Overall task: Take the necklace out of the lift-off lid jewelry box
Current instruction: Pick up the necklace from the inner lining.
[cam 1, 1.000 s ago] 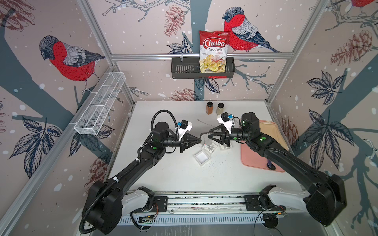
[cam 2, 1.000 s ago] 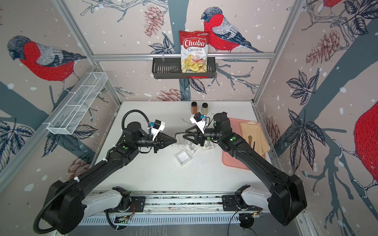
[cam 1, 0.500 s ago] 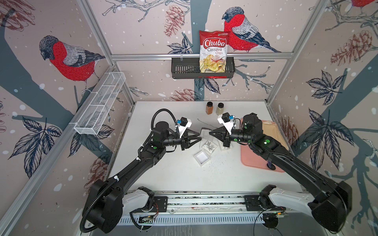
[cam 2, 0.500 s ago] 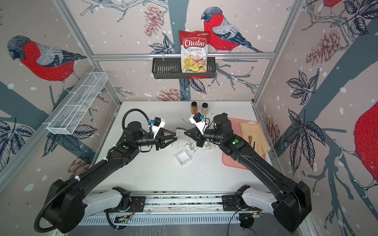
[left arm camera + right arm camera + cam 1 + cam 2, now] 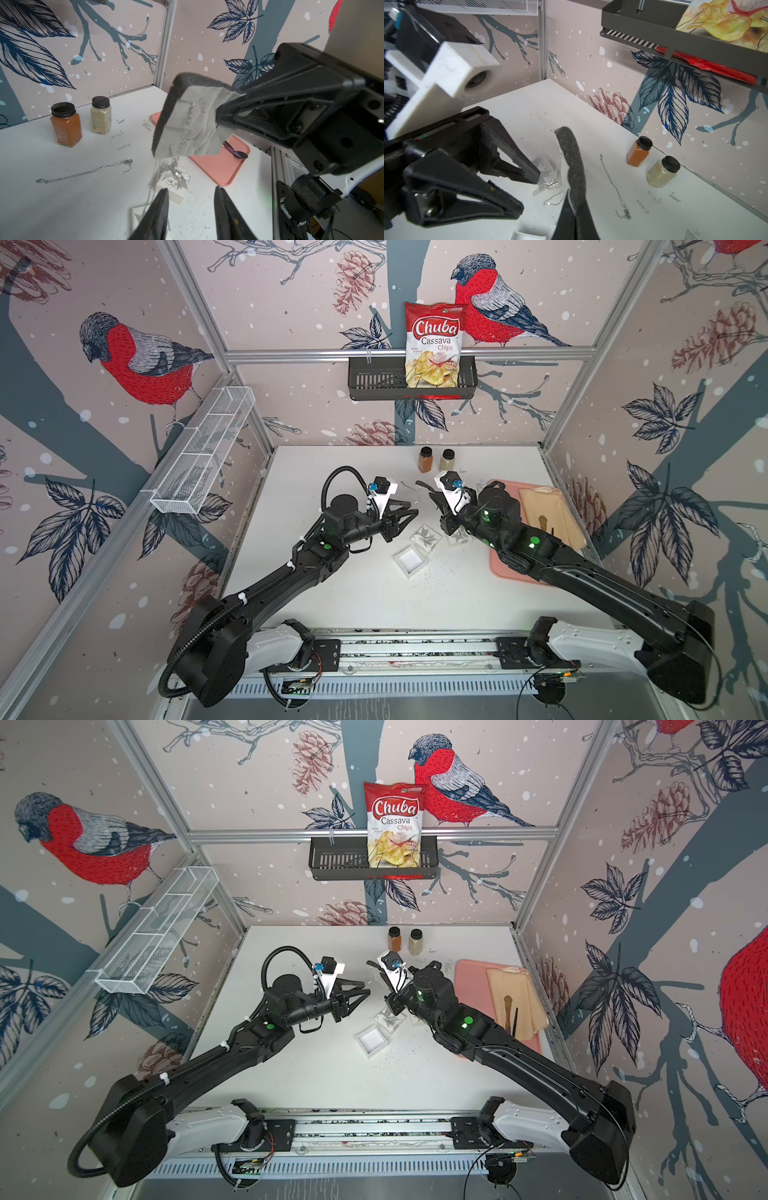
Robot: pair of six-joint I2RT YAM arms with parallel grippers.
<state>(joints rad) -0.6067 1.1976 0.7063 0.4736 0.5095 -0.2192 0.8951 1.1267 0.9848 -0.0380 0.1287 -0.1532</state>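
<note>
Since a second ago our left claw (image 5: 191, 189) has let go and moved slightly toward 12 o'clock, while our right claw (image 5: 574, 204) has clamped shut and taken over the foam pad (image 5: 174, 120). The left claw now stands released and empty, tips aimed at the pad. The right claw is clenched on the pad's edge and holds it in the air over the middle of the tabletop (image 5: 353, 597). The necklace (image 5: 186, 124) runs down the pad's grey cloth face through its slits, and its lower end dangles free above the bow-topped box piece (image 5: 174, 187). So it is out of the box but not off its pad.

We judge the step in hand to be stripping the chain from the pad. To do it well, we hold the pad steady with the cloth face toward the left claw. We bring that claw onto the hanging end and close on the chain itself, not the cloth. Then we draw along the slits, not across them, so nothing snags. The chain looks thin and slippery, so a pinch near its lower cluster seems surest.

A second chain (image 5: 87, 172) lies loose toward 12 o'clock, near the spice jars (image 5: 425, 460); we leave it. The white open box (image 5: 409, 561) sits at 6 o'clock of the claws.
</note>
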